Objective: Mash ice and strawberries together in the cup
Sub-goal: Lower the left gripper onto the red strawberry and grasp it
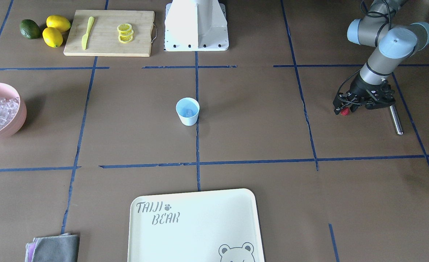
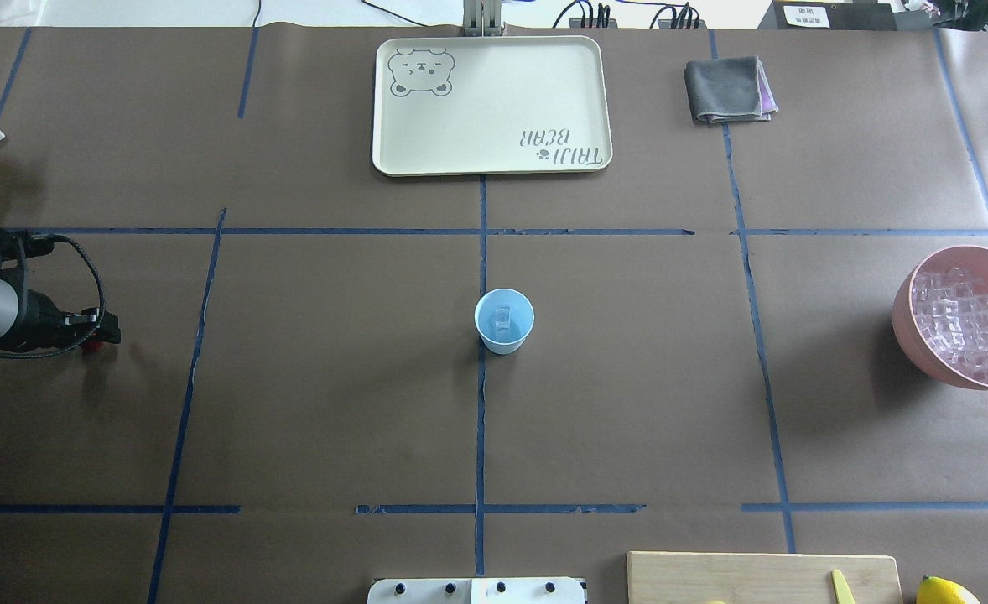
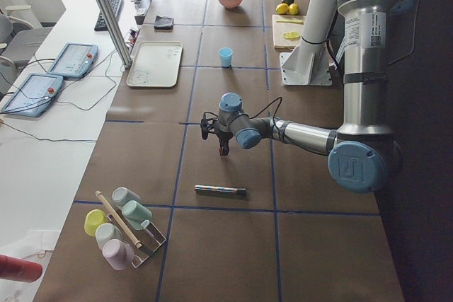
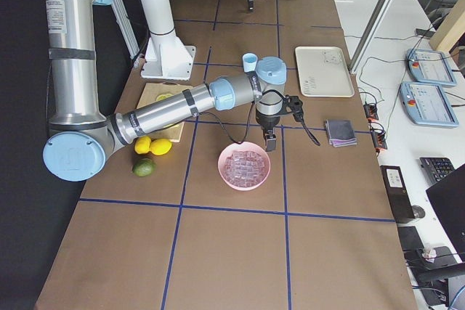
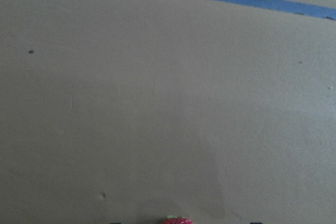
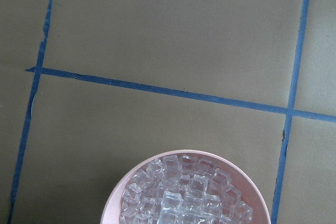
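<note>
The left pincer is closing around the strawberry, not yet gripping it. The cup, ice already inside, stands well apart from it. The right pincer hangs beside the pink bowl; I cannot tell its grip.

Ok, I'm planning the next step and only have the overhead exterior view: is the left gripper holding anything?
Observer: Not yet. The front-facing view shows the left gripper closing around the strawberry.
Operator: Where is the right arm?
Observer: In the exterior right view the right gripper hovers by the rim of the pink bowl of ice.
Operator: Any mashing tool around?
Observer: A metal rod lies on the table beside the left gripper.
</note>
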Available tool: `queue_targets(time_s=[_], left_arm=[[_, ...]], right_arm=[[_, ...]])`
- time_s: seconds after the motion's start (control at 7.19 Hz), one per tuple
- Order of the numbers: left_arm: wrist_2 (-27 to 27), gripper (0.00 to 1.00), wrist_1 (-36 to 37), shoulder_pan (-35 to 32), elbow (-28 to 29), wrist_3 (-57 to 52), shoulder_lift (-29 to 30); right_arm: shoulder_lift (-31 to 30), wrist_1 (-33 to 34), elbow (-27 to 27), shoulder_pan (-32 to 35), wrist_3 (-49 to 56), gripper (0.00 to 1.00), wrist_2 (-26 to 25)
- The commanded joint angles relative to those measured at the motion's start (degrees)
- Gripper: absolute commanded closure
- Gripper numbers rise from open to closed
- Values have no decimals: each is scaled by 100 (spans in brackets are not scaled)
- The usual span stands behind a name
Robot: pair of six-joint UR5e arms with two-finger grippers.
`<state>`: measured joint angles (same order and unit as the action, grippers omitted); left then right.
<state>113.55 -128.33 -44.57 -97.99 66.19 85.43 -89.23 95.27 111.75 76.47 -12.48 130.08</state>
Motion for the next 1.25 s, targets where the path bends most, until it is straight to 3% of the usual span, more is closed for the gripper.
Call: queue_targets(time_s=[0.0, 0.14, 0.42, 0.56, 0.7, 0.83, 0.97, 1.11], left_arm=[[0, 77, 9, 10, -36, -36, -35], [18, 89, 44, -7, -106, -36, -35], [384, 100, 71, -77, -220, -36, -61], [465, 100, 297, -174, -473, -27, -52], [466, 100, 1135, -166, -1041, -19, 87], [527, 100, 2257, -166, -1613, 16, 645], [606, 100, 3678, -166, -1905, 60, 1730], [598, 100, 4597, -114, -1830, 452, 2863]], right_arm=[[19, 0, 4, 0, -9, 1, 0], [46, 9, 4, 0, -61, 1, 9], [46, 9, 13, 0, -71, 1, 9], [37, 9, 4, 52, -62, 1, 9], [-59, 0, -39, 209, 25, 1, 35], [-303, -26, -31, 289, 148, 1, 70], [-506, -18, -101, 499, 671, 1, 210], [-656, -18, -180, 753, 1112, 1, 211]])
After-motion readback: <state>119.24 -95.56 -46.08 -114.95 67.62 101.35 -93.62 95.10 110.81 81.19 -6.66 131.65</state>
